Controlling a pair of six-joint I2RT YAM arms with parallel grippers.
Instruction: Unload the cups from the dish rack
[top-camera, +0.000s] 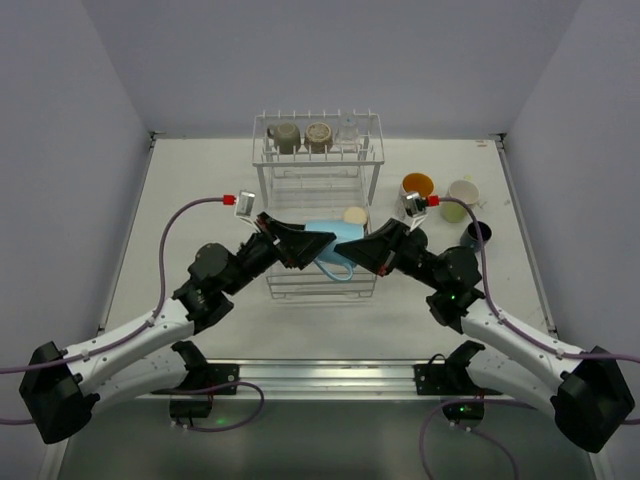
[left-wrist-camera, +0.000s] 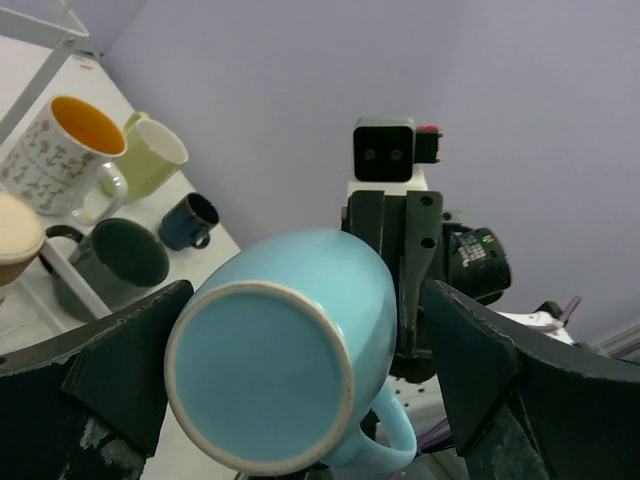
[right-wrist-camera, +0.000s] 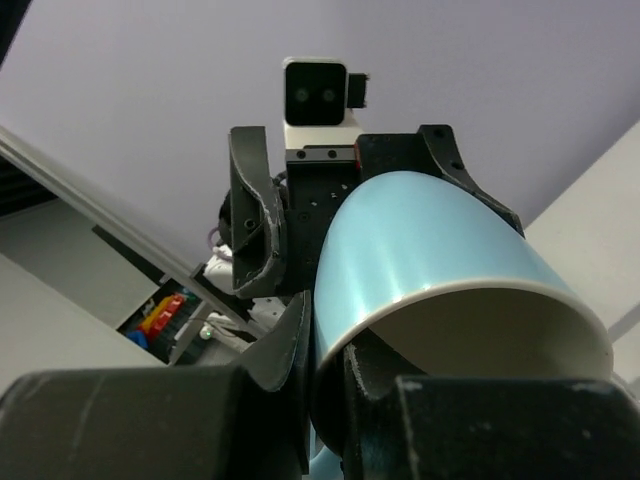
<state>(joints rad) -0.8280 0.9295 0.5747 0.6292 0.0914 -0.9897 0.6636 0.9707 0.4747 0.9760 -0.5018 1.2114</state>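
Light blue cup (top-camera: 335, 243): I see it on its side in the air over the lower basket of the dish rack (top-camera: 318, 285), between my two arms, with its handle on the underside.
Right gripper (right-wrist-camera: 325, 345): pinched on the cup's wall at the rim, one finger outside and one inside the mouth. Only its own wrist view shows me this.
Left gripper (left-wrist-camera: 300, 370): spread wide around the cup's base end. In the left wrist view one finger (left-wrist-camera: 130, 370) lies against the cup and there is a gap at the other, so it is not clamped.
Overhead view: both grippers meet at the cup, but how each one grips is hidden from me there.
Upper shelf: olive cup (top-camera: 285, 136), brown cup (top-camera: 318, 134) and clear glass (top-camera: 348, 129) in a row, seen only from overhead.
Lower basket: a tan cup (top-camera: 355, 215) just beyond the blue one.
Table right of the rack: white cup with orange inside (top-camera: 418, 187), pale yellow-green cup (top-camera: 460, 197) and small dark cup (top-camera: 477, 234), all upright.
Dark green cup (left-wrist-camera: 115, 265): plain in the left wrist view near the small dark cup. I cannot find it overhead.
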